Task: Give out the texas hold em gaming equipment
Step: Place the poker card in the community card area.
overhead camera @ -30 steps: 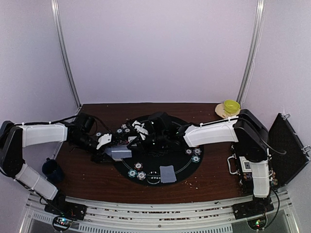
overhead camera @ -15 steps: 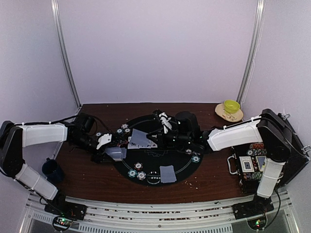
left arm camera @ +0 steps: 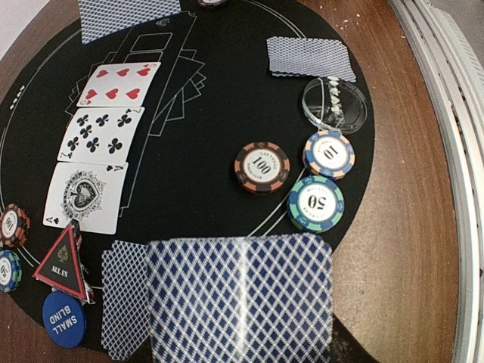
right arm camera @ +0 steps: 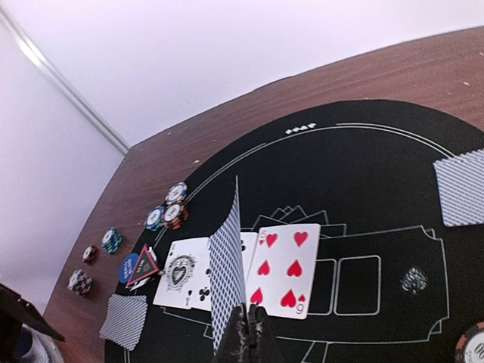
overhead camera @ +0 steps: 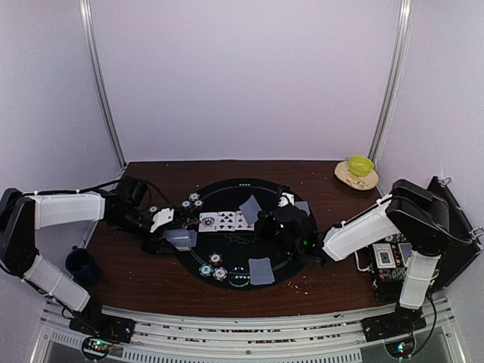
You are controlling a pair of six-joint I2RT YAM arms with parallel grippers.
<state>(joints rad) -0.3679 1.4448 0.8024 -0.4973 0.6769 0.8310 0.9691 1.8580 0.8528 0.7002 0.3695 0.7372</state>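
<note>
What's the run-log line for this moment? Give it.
left claw: shut on deck | right claw: shut on single card, upright | mat: three cards face up | fourth: not yet laid

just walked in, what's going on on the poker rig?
Mid-deal. The left gripper holds the deck face down at the left edge of the mat. The right gripper is shut on one card, held on edge close to the row of three face-up cards: ace of spades, seven of clubs and a hearts card. Face-down cards and chips already lie at several spots on the mat.
</note>
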